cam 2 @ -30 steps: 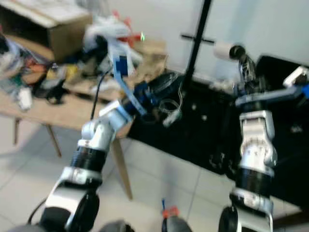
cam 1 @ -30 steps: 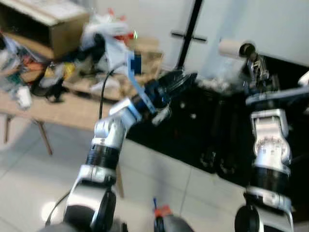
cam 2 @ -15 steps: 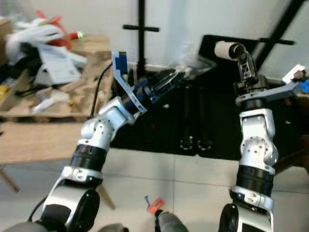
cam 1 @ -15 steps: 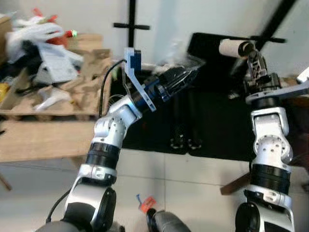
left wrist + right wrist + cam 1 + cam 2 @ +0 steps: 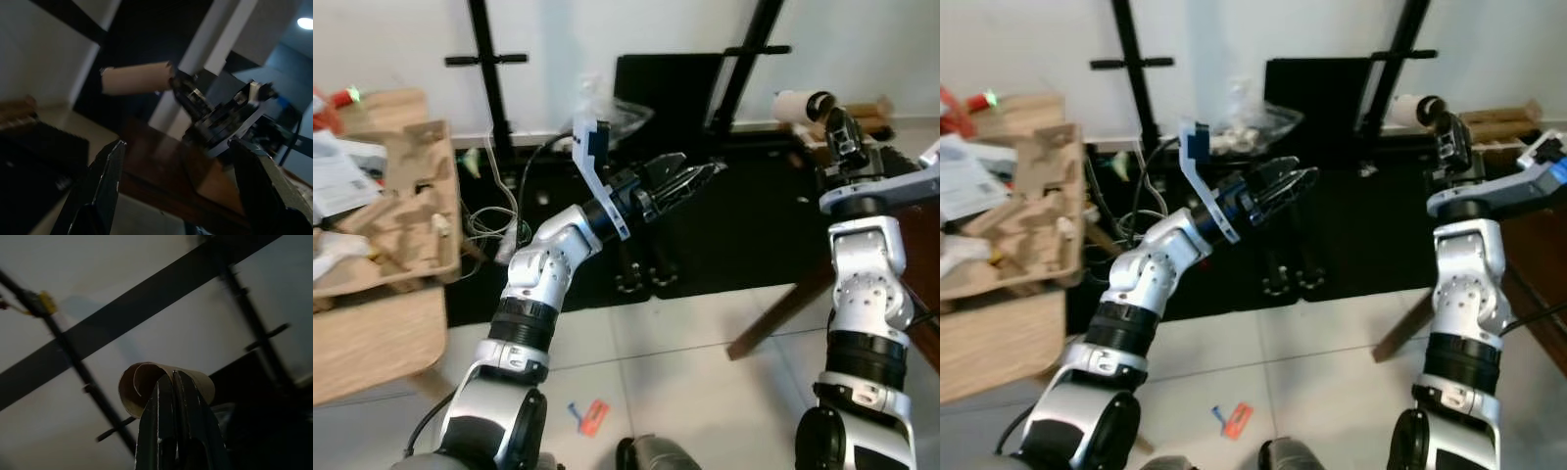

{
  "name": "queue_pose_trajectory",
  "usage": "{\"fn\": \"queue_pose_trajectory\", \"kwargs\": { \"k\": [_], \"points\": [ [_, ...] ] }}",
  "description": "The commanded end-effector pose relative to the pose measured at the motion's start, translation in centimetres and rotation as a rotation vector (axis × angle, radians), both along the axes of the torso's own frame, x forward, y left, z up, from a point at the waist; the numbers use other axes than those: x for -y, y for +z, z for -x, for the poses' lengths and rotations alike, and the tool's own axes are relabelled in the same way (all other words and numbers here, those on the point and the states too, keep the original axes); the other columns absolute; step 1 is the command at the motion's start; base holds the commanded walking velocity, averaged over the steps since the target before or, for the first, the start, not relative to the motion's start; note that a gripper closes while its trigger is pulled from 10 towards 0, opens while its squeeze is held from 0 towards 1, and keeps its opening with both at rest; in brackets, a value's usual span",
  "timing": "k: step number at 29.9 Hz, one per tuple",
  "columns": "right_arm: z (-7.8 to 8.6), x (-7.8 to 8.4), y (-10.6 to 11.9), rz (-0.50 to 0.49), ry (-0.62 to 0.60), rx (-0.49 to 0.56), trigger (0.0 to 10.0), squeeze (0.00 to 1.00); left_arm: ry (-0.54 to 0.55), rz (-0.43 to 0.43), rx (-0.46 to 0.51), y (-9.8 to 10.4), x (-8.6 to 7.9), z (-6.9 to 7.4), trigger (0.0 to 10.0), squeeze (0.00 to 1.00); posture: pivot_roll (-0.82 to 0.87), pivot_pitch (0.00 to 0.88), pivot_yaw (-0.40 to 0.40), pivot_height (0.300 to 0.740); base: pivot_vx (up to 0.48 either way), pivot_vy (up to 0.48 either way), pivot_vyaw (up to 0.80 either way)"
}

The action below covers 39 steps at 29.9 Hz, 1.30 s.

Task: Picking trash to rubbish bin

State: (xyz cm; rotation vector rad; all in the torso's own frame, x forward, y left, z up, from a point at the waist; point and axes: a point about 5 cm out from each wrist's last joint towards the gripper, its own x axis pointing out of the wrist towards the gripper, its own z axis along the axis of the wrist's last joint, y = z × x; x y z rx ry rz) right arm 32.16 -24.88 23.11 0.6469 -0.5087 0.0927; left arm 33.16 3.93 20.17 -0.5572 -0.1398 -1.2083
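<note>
With the right hand [image 5: 1438, 116] raised high and pinched on the wall of the cardboard tube [image 5: 792, 104], and the left hand [image 5: 700, 177] spread wide and empty, the carry likely goes best with that pinch kept firm until a bin appears.

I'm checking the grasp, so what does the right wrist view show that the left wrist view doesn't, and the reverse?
Right wrist view alone: the right gripper seen along its own fingers, shut on the tube's curled rim, with black poles crossing a pale wall behind.

Left wrist view alone: the left gripper's fingers spread wide with nothing between them, the tube's whole length side-on, and a brown table below.

Both: the same cardboard tube held by the right gripper.
</note>
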Motion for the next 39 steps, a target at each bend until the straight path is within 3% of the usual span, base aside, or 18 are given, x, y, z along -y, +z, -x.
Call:
{"fn": "queue_pose_trajectory", "kwargs": {
  "k": [1, 13, 20, 24, 27, 34, 36, 39],
  "points": [
    [0.0, 0.3, -0.8, 0.0, -0.027, -0.035, 10.0, 0.0, 0.014, -0.038, -0.004, -0.9, -0.4, 0.0, 10.0, 0.0, 0.12, 0.061, -0.053, 0.74, 0.0, 0.0, -0.8],
    [-0.2, -0.1, -1.2, 0.011, -0.038, -0.048, 10.0, 0.0, 0.052, -0.064, 0.022, -0.9, -0.8, -0.4, 10.0, 0.0, 0.12, 0.065, -0.047, 0.74, 0.0, 0.0, -0.8],
    [-0.3, -0.7, -1.5, 0.015, -0.03, -0.059, 10.0, 0.0, 0.118, -0.095, 0.034, -1.0, -2.2, -1.2, 10.0, 0.0, 0.12, 0.064, -0.049, 0.74, 0.0, 0.0, -0.8],
    [-0.2, -1.1, -1.1, 0.019, -0.011, -0.03, 10.0, 0.0, 0.196, -0.1, 0.044, -0.6, -4.3, -2.2, 10.0, 0.0, 0.12, 0.064, -0.049, 0.74, 0.0, 0.0, -0.8],
    [-0.1, -1.1, -0.9, 0.02, -0.006, -0.018, 10.0, 0.0, 0.198, -0.093, 0.046, -0.4, -4.5, -2.3, 10.0, 0.0, 0.12, 0.064, -0.049, 0.74, 0.0, 0.0, -0.8],
    [0.5, -0.9, 0.5, 0.031, 0.011, 0.062, 10.0, 0.0, 0.091, -0.023, 0.139, 1.3, -5.5, -1.6, 10.0, 0.0, 0.12, 0.062, -0.048, 0.74, 0.0, 0.0, -0.8],
    [1.0, -0.1, 1.7, 0.044, -0.009, 0.105, 10.0, 0.0, 0.015, -0.008, 0.2, 2.1, -6.0, -1.0, 10.0, 0.0, 0.12, 0.062, -0.048, 0.74, 0.0, 0.0, -0.8],
    [1.4, 0.5, 2.5, 0.054, -0.021, 0.134, 10.0, 0.0, -0.008, -0.007, 0.222, 2.4, -6.2, -0.9, 10.0, 0.0, 0.12, 0.062, -0.048, 0.74, 0.0, 0.0, -0.8]
  ]
}}
